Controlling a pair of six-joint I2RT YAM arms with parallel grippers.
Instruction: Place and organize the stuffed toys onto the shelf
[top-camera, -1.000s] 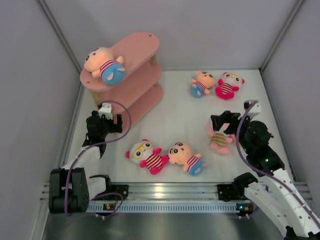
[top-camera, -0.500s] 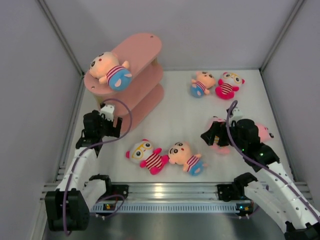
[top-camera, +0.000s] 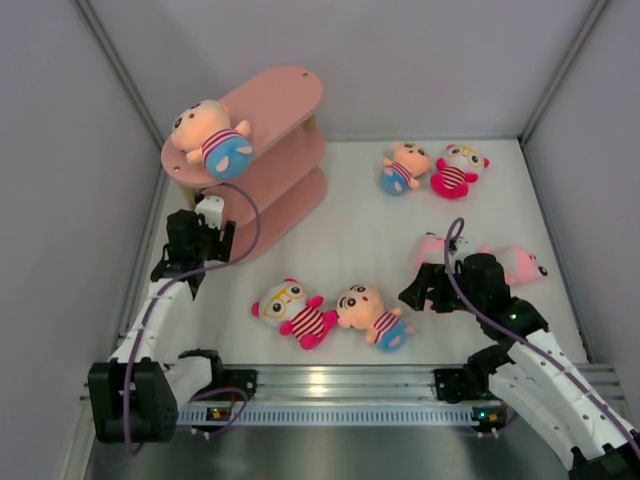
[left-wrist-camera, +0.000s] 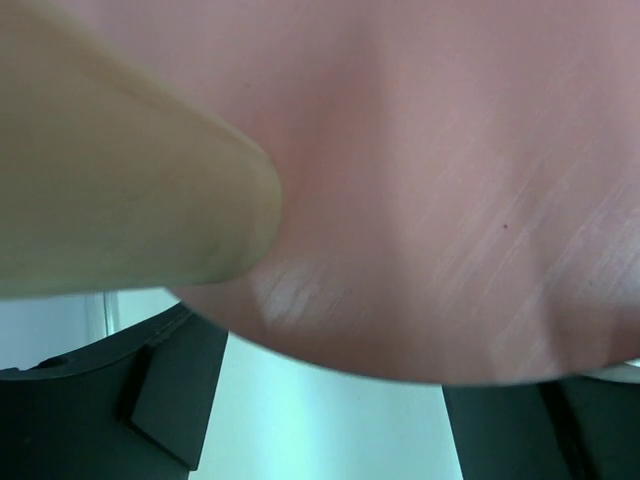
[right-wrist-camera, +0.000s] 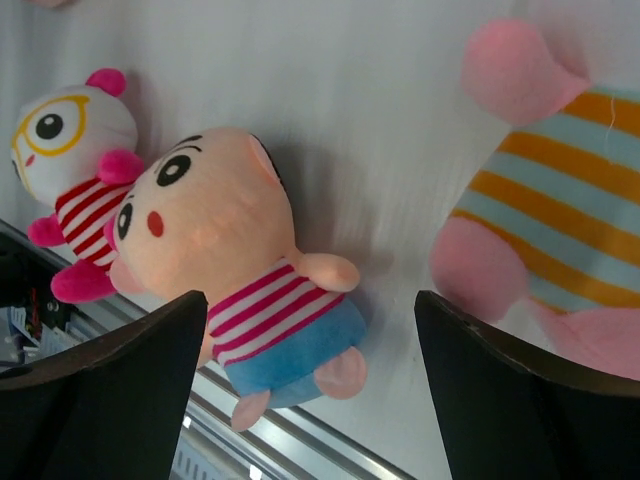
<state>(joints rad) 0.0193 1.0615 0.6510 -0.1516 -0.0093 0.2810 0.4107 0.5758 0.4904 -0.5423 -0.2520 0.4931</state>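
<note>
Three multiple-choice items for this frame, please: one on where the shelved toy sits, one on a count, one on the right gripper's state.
1. Where on the shelf does the peach-headed toy lie?
A. top board
B. middle board
C. bottom board

2. How many white-faced toys with glasses lie on the table?
A. one
B. two
C. four

3. The right gripper is:
A. shut on a toy
B. shut on nothing
C. open, holding nothing

Answers:
1 A: the toy rests on the uppermost oval board, at its left end.
2 B: one lies near the arms' bases, and another is at the far right.
3 C: the wrist view shows its fingers wide apart with nothing gripped between them.
</note>
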